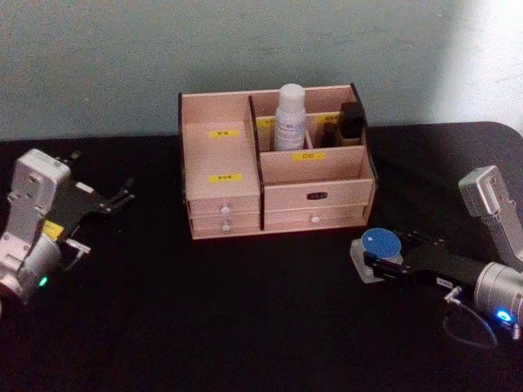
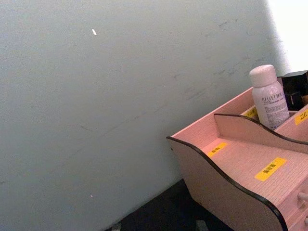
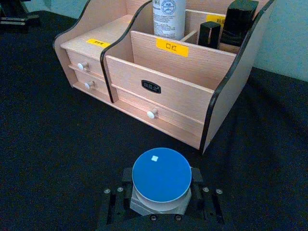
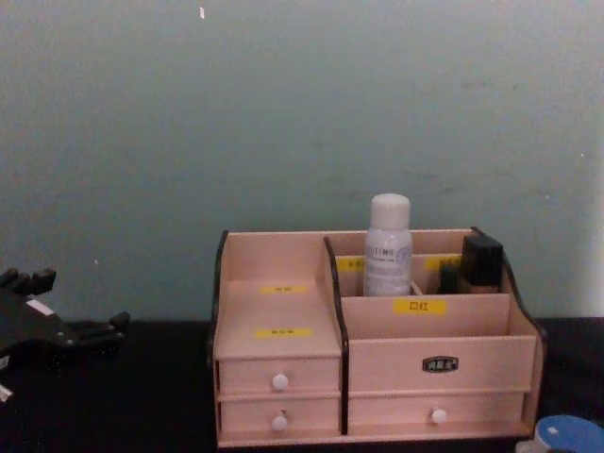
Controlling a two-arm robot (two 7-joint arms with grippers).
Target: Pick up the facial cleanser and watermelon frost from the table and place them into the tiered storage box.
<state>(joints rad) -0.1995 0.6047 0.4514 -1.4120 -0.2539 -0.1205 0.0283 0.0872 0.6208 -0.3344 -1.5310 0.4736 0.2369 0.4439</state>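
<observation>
1. The watermelon frost (image 1: 377,245) is sitting low, in front of the tiered storage box (image 1: 315,194) and off its right front corner, near it but not touching. Its blue lid is facing up, and whether its base is resting on the black table (image 1: 245,318) or just clear of it cannot be told.
2. The right gripper (image 3: 161,185) is clasping the jar. Its black fingers (image 3: 118,197) are pressing in on opposite sides of the frosted body below the lid, parted only as far as the jar is wide, with the arm reaching in from the box's right.
3. The facial cleanser (image 1: 288,114) is already standing upright inside the box, in the rear row, in the compartment just right of the central divider. Its white cap is rising well above the back wall and its lettering is facing forward.
4. Two black items (image 1: 351,122) are standing in the same rear row, right of the cleanser. The taller one is nearest the box's right side panel.
5. The front compartment below them, the one with a yellow label on its wall, is lying open at the top, with a knobbed drawer beneath.
6. The left gripper (image 1: 106,200) is hanging idle well to the box's left, above the table.
</observation>
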